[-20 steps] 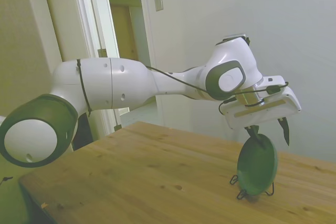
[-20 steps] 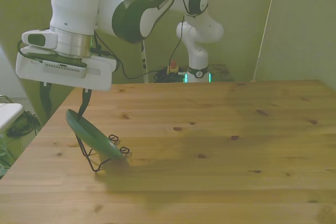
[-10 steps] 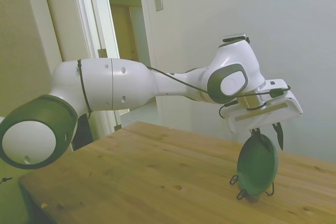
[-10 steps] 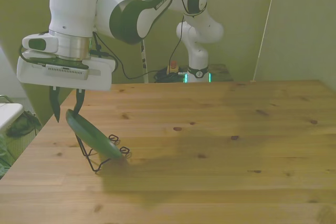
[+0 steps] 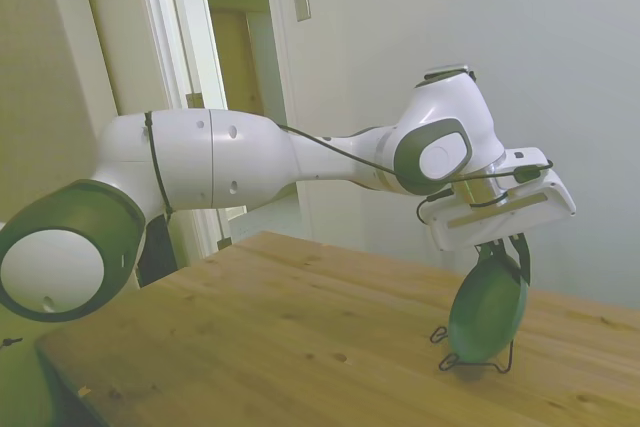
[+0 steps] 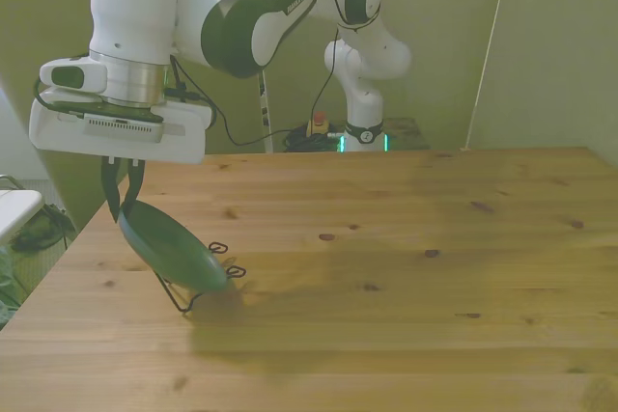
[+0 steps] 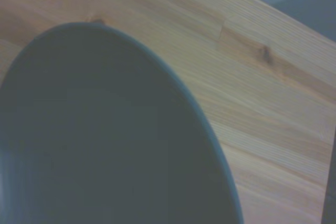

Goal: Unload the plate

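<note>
Pinching smooth matte teal plate [image 5: 488, 308] rim, gripper [image 6: 123, 190], thin black wire stand [image 6: 208, 280], grainy wooden table [image 6: 406, 287]

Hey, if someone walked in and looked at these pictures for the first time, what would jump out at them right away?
First, the big white arm stretching in over the wooden table. Its gripper has its fingers closed on the top rim of the teal-green plate, near the table's edge on the front view's left. The plate stands tilted over a thin black wire stand, and the wrist view is filled mostly by the plate's dark face.
</note>
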Tool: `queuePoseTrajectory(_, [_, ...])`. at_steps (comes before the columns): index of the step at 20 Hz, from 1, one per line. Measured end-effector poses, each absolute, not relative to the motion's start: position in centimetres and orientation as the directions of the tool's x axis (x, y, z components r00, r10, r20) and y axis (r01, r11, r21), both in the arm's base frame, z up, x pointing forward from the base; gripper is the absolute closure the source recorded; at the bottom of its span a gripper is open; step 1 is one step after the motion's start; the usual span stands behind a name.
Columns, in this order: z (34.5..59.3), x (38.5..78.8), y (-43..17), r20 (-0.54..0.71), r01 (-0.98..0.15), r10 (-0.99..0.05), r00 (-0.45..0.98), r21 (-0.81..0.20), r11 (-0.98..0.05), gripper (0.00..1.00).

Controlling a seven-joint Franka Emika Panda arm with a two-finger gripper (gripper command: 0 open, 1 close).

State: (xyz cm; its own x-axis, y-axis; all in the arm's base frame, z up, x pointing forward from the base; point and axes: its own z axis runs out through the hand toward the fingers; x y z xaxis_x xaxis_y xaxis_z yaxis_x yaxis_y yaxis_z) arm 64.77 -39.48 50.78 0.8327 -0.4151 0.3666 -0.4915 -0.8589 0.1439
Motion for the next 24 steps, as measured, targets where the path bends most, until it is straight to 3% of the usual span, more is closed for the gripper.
queuePoseTrajectory(6, [54.2, 64.6, -37.9, 0.404, -0.493, -0.421, 0.812, 0.089, -0.865, 1.0])
queuePoseTrajectory(11, [57.0, 65.3, -32.6, 0.312, -0.555, -0.563, 0.765, -0.124, -0.822, 1.0])
queuePoseTrajectory(15, [56.6, 67.0, -28.5, 0.189, -0.577, -0.636, 0.748, -0.287, -0.764, 1.0])
queuePoseTrajectory(19, [53.0, 69.0, -26.4, 0.027, -0.557, -0.614, 0.789, -0.392, -0.733, 1.0])
queuePoseTrajectory(24, [44.3, 72.0, -27.1, -0.098, -0.562, -0.576, 0.812, -0.402, -0.723, 1.0])
